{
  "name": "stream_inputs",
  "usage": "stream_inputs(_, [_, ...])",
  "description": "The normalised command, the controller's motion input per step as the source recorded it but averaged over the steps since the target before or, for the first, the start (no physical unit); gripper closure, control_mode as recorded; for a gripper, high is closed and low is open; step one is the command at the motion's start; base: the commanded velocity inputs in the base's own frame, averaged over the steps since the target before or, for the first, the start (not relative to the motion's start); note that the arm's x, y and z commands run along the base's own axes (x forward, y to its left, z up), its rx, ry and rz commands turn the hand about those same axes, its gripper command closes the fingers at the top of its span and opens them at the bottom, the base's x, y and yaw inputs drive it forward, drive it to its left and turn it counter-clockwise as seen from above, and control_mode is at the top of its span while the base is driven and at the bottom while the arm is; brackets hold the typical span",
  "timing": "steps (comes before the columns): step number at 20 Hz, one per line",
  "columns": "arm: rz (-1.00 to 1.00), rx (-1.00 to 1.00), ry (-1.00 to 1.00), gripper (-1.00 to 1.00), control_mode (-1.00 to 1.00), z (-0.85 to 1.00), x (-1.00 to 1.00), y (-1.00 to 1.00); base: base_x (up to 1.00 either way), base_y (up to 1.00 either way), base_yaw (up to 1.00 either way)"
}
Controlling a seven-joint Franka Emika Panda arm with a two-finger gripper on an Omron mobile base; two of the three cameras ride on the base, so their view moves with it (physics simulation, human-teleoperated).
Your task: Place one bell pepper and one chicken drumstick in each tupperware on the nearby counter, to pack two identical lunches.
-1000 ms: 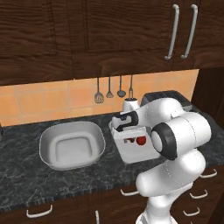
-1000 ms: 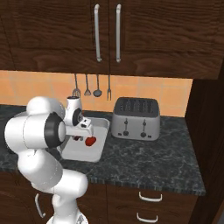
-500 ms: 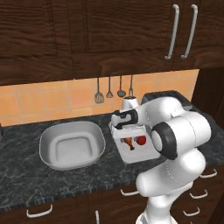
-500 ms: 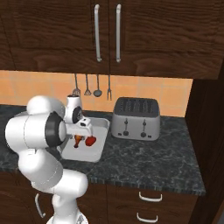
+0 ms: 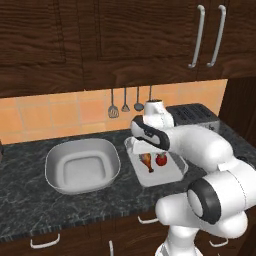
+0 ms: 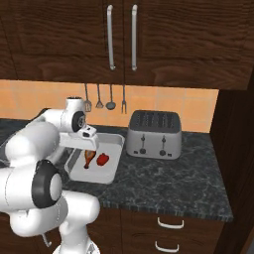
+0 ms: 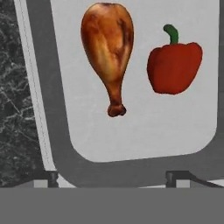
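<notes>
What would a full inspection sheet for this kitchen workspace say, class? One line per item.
Surface: dark marbled counter.
Job's things: rectangular tray holds one chicken drumstick and one bell pepper, side by side, apart; round tub holds nothing.
Clutter: toaster right of the tray.
Pincer: tips above the tray, holding nothing; open or shut unclear.
Cables: nothing seen.
Surroundings: hanging utensils, orange tile backsplash, dark wood cabinets.
</notes>
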Motion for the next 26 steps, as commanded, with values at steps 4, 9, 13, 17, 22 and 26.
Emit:
stream_inputs(4, [0.0, 0.0, -0.02, -1.0, -1.0, 0.26, -1.0, -0.17, 0.0, 0.0, 0.0])
stream_inputs(9, [0.0, 0.0, -0.02, -1.0, -1.0, 0.16, -1.0, -0.31, 0.0, 0.0, 0.0])
stream_inputs(13, [0.0, 0.0, -0.09, -1.0, -1.0, 0.47, -1.0, -0.29, 0.0, 0.0, 0.0])
stream_inputs(17, [0.0, 0.0, -0.16, -1.0, -1.0, 0.86, -0.99, -0.18, 0.0, 0.0, 0.0])
stream_inputs(22, [0.0, 0.0, -0.21, -1.0, -1.0, 1.0, -0.75, -0.01, 0.0, 0.0, 0.0])
stream_inputs(26, [0.01, 0.0, -0.16, -1.0, -1.0, 0.37, -0.27, 0.0, 0.0, 0.0, 0.0])
